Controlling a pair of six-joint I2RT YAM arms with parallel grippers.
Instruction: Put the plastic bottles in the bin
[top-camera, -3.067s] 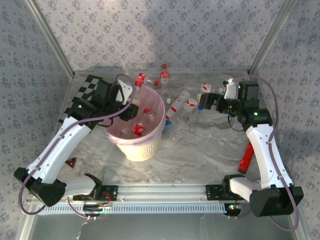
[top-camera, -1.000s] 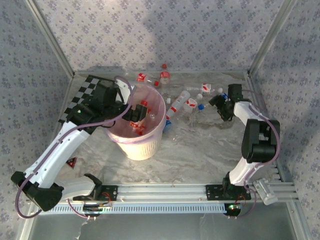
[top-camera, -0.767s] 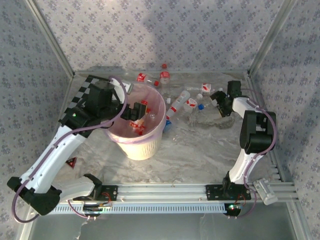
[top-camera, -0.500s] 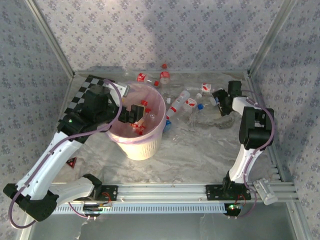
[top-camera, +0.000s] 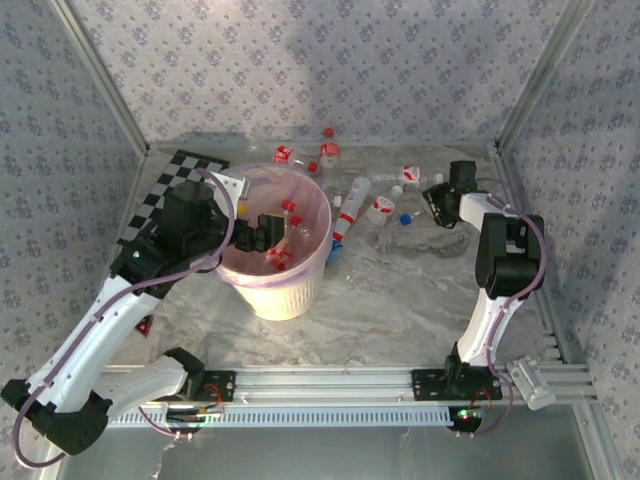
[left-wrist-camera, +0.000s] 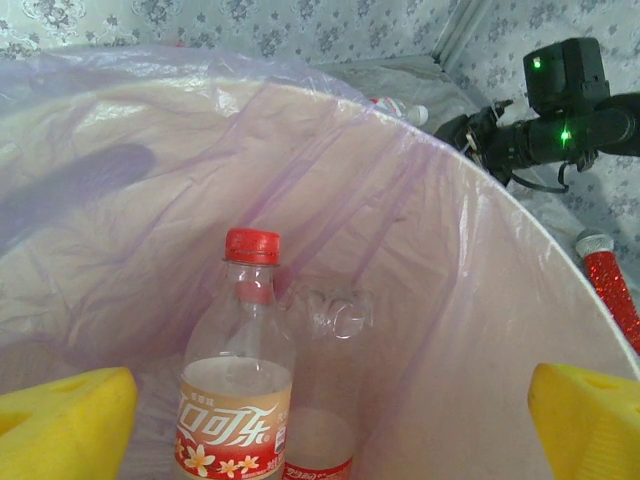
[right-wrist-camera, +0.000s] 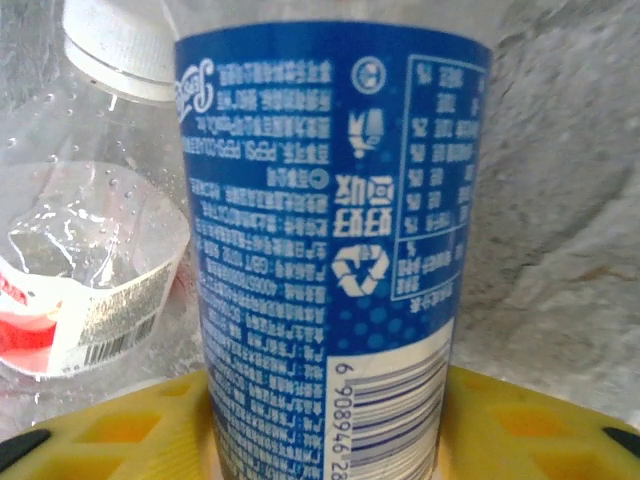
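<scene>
Standing left of centre on the marbled table (top-camera: 400, 300), the bin (top-camera: 280, 295) holds several bottles, among them an upright red-capped bottle (left-wrist-camera: 245, 340). The left gripper (left-wrist-camera: 327, 425) hangs over the bin's mouth, its yellow fingers (left-wrist-camera: 65, 420) wide apart and empty. Loose bottles (top-camera: 362, 198) lie scattered on the table just right of and behind the bin. At the far right, the right gripper (right-wrist-camera: 325, 420) sits low over the table, jaws clamped on a blue-label bottle (right-wrist-camera: 320, 200); a white-capped bottle (right-wrist-camera: 90, 200) lies just beside it.
</scene>
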